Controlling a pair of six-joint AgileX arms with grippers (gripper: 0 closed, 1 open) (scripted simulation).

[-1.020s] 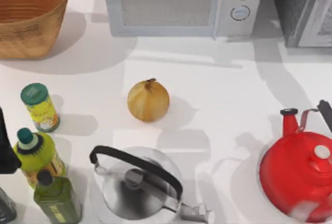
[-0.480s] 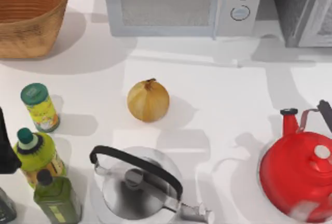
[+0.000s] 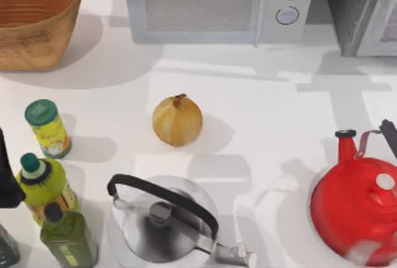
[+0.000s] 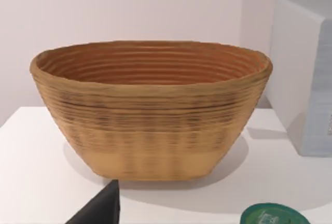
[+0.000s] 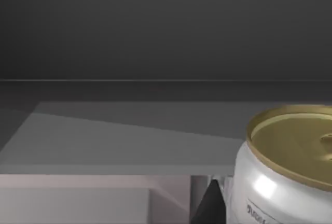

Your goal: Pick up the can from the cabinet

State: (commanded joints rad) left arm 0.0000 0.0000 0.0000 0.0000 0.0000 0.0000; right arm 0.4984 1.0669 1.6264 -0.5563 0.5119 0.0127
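At the table's far left stands a woven basket [image 3: 34,17], and below it along the left edge a green-capped shaker [image 3: 47,128] and 2 oil bottles [image 3: 46,184]. The left arm [image 3: 7,175] is parked there as a dark shape at the edge, its wrist camera facing the basket; a dark fingertip [image 4: 101,208] pokes into that view, but I cannot tell how its jaws stand.

Moving right, an onion [image 3: 177,120] sits mid-table, a steel kettle [image 3: 167,221] in front of it, a microwave [image 3: 217,4] at the back. Further right is a red kettle [image 3: 356,209], and in the back right corner the grey cabinet [image 3: 363,10].

The can [image 5: 285,167], silver with a gold lid, is upright in front of the cabinet, close before the right wrist camera. 1 dark fingertip [image 5: 210,206] shows just beside it; whether those jaws are spread I cannot tell.

This looks like the step of taking the can out. Next, I judge, the right gripper must carry the can away from the cabinet.
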